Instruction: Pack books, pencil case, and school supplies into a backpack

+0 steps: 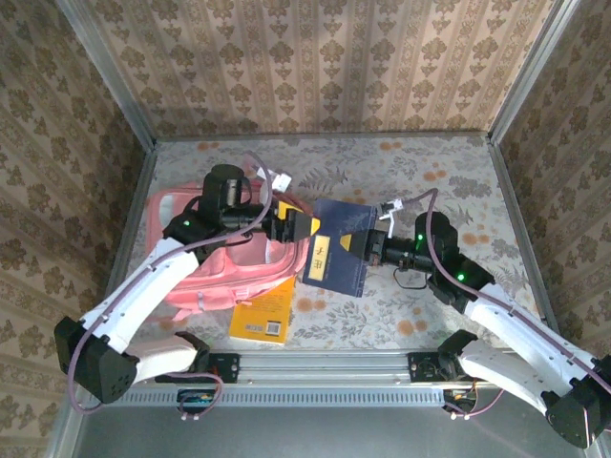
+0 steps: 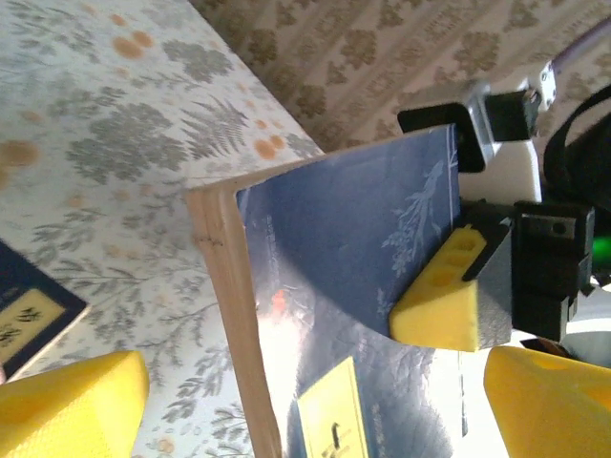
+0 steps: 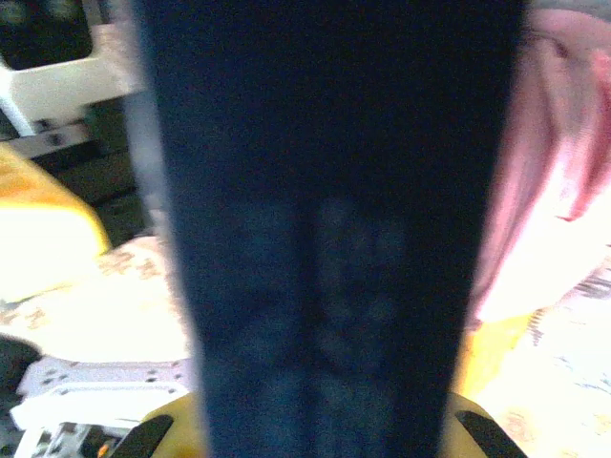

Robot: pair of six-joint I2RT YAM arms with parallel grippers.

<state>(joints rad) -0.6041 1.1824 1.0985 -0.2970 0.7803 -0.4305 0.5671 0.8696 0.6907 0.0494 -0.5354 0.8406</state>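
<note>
The dark navy book (image 1: 340, 243) with a yellow label hangs tilted above the table, right of the pink backpack (image 1: 215, 277). My right gripper (image 1: 375, 246) is shut on its right edge. In the right wrist view the book (image 3: 325, 239) fills the space between the jaws of that gripper (image 3: 320, 425). My left gripper (image 1: 302, 227) is open at the book's left side. In the left wrist view its yellow fingertips (image 2: 76, 405) stand wide apart on either side of the book (image 2: 334, 248). The yellow book (image 1: 263, 315) lies by the backpack's lower right corner. The pencil case is out of view.
A second dark navy piece with a pale label (image 2: 24, 320) lies flat on the flowered table cloth (image 1: 430, 172). Patterned walls close in the back and sides, and a metal rail (image 1: 315, 367) runs along the near edge.
</note>
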